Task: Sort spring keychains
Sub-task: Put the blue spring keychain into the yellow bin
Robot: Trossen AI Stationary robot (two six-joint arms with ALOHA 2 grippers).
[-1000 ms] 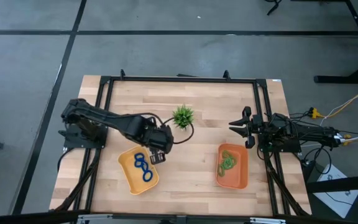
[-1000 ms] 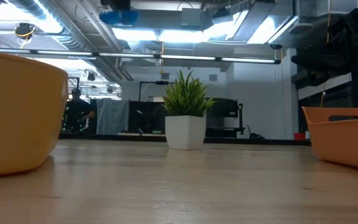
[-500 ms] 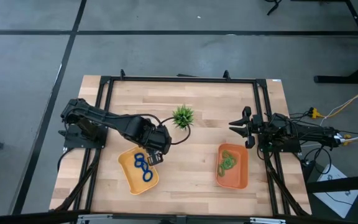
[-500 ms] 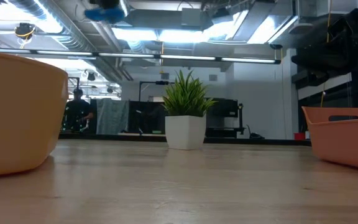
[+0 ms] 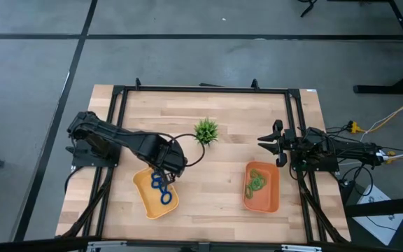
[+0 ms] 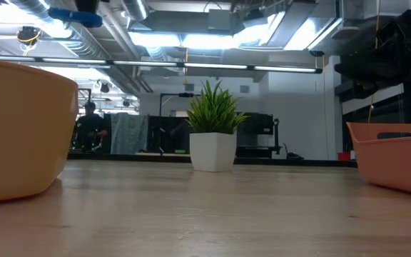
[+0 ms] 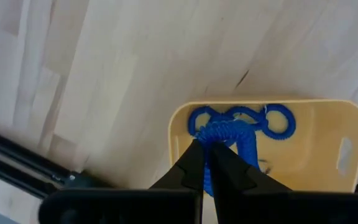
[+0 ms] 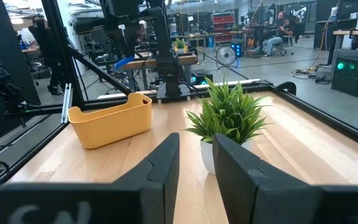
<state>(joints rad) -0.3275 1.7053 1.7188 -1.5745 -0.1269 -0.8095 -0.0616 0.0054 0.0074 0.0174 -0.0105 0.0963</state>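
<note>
Jaws of left gripper [image 7: 205, 144] clamp blue keychain [image 7: 225, 135] (above yellow tray [image 7: 316, 155]).

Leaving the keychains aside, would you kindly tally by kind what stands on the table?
Trays: 2, the yellow tray and the orange tray
Plants: 1, the potted plant
Total: 3

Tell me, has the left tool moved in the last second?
Yes. In the high view the left tool, holding a blue keychain, has shifted left, away from the plant, and is now over the yellow tray.
</note>
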